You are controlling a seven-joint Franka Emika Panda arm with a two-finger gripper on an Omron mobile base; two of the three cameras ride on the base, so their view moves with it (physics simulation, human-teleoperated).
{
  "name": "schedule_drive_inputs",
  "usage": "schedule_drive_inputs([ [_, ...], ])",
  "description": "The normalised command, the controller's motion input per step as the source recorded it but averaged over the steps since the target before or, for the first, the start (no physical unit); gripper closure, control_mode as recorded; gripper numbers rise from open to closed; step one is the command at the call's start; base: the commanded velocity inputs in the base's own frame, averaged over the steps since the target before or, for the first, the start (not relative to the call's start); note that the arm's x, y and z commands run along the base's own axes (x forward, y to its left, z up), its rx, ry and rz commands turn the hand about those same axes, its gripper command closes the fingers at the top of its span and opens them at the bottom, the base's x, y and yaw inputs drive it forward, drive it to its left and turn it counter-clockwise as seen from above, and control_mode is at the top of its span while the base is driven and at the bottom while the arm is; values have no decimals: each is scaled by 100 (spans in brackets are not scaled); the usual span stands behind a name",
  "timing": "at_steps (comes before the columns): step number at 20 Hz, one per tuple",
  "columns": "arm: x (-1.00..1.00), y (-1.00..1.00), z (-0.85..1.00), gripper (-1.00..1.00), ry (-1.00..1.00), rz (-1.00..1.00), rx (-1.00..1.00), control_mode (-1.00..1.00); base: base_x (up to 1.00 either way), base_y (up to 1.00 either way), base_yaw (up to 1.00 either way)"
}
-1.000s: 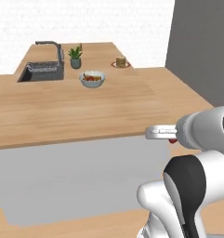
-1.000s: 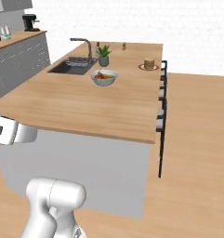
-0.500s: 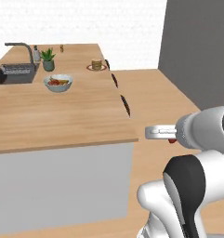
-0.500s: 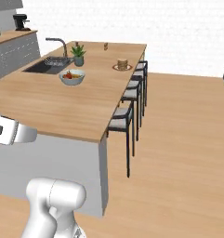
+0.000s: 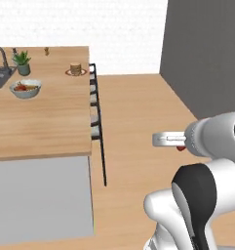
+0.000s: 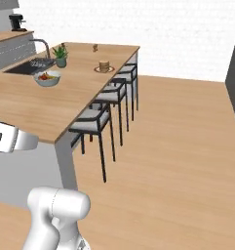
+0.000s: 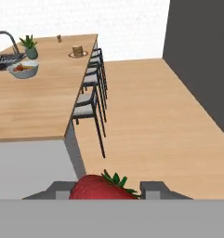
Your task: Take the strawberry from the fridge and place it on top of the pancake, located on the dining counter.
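Strawberry [image 7: 100, 188]: red, green-leaved, held clenched between the two fingertips [image 7: 153, 188] of the pincer [image 7: 104, 190], seen close up in the hand view, above the wooden floor [image 7: 150, 116] beside the counter [image 7: 34, 102]. Pancake [image 5: 75, 69]: small stack on a plate, set at the counter's far end near the stools [image 6: 97, 117]. Fruit bowl [image 5: 25, 88] and potted plant [image 5: 22, 62]: placed near the sink end.

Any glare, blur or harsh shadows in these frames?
Left base view: flat, even light, no glare on the dining counter. Right base view: soft, slightly blurred edges on the pancake. Hand view: the strawberry sits close and big in the hand, and looks reasonably sharp.
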Motion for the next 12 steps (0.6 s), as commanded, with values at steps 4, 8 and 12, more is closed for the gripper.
schedule_drive_inputs([
  [4, 0, 0, 0, 100, 0, 0, 0, 100, 74, -100, 24],
  [8, 0, 0, 0, 100, 0, 0, 0, 100, 100, -98, 35],
  [12, 0, 0, 0, 100, 0, 0, 0, 100, 84, -88, 49],
])
